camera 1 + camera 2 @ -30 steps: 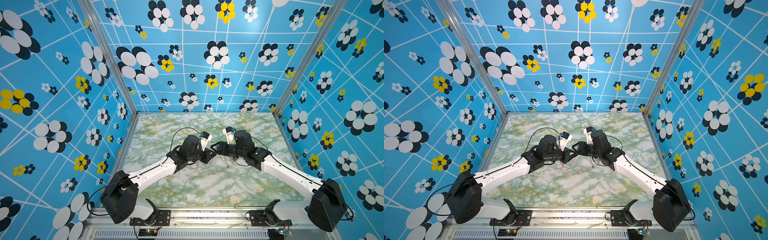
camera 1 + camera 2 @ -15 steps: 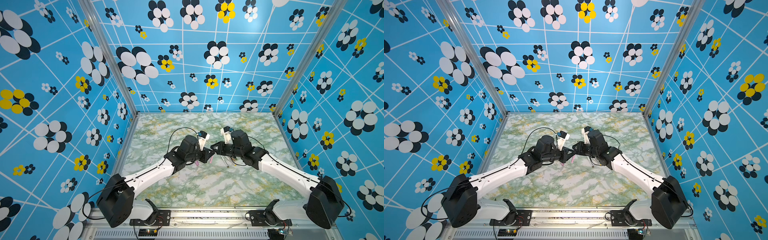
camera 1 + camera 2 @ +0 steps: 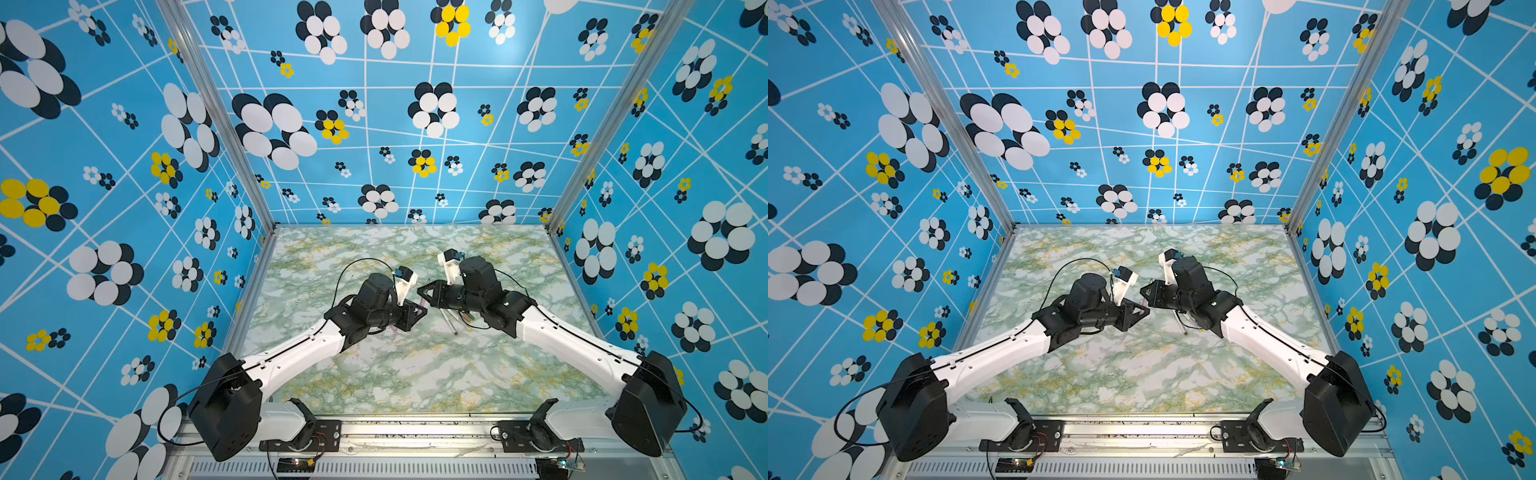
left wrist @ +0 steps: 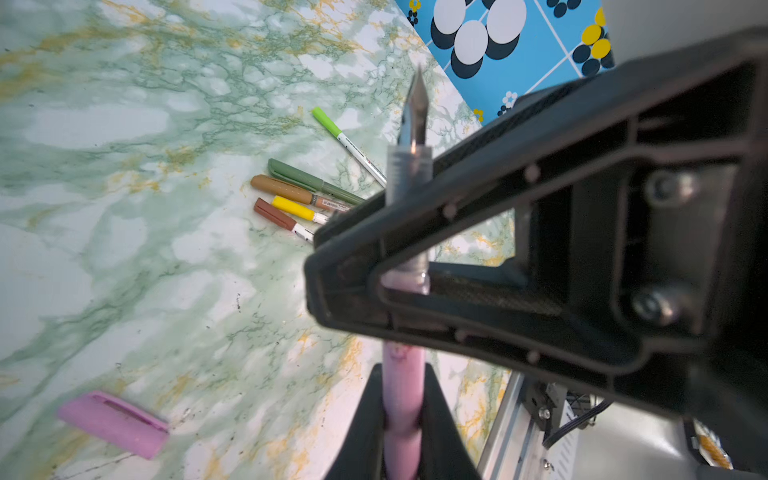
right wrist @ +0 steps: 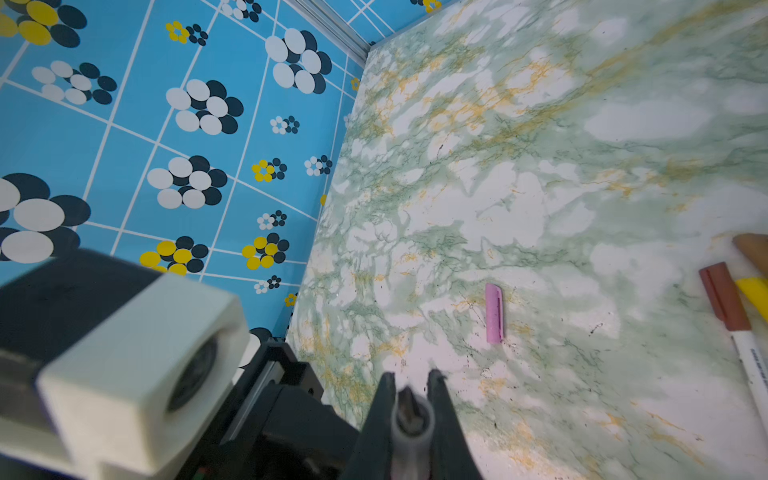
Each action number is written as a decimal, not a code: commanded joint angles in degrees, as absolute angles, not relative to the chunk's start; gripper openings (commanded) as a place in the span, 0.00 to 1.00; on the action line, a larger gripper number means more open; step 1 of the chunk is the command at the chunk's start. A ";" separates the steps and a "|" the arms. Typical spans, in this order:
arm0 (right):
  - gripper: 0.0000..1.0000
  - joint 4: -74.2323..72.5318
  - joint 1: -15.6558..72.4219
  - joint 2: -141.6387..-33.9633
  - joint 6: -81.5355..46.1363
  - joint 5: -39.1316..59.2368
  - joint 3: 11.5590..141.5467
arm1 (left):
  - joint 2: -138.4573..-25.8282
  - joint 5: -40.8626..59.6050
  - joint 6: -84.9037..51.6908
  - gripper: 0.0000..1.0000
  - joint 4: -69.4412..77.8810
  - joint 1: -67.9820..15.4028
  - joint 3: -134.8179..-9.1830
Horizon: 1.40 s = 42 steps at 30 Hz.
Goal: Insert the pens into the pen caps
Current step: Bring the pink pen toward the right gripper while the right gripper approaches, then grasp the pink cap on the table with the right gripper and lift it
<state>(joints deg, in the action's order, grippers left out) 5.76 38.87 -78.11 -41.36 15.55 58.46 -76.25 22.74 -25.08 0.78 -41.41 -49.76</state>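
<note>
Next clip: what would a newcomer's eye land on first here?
The left gripper and right gripper meet mid-table, both shut on one pink pen with its nib bare. A pink cap lies alone on the marble table, and capped pens cluster nearby, all inside loud blue flowered walls.

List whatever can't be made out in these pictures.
Middle of the pink pen: left wrist view, covered by the right gripper, jaws shut on it.
Rear ends of the capped pens: same view, behind that gripper.
Their colours: both top views, too small.
Most of the yellow-capped pen: right wrist view, cut by the edge.
</note>
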 commanded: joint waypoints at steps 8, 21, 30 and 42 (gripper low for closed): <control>0.26 8.38 39.46 -78.21 -40.01 14.53 61.51 | -71.32 17.85 -24.13 0.00 -4.64 -41.58 -48.41; 0.40 27.92 41.33 -87.17 -32.00 5.35 70.88 | -49.29 6.13 -34.58 0.00 -15.60 -32.09 -36.36; 0.40 41.69 49.60 -106.53 -23.42 -3.16 88.79 | -29.44 1.14 -38.79 0.00 -26.07 -25.02 -30.35; 0.41 50.13 55.10 -124.27 -20.90 -8.73 104.89 | -23.23 -0.06 -36.73 0.00 -31.27 -23.36 -30.17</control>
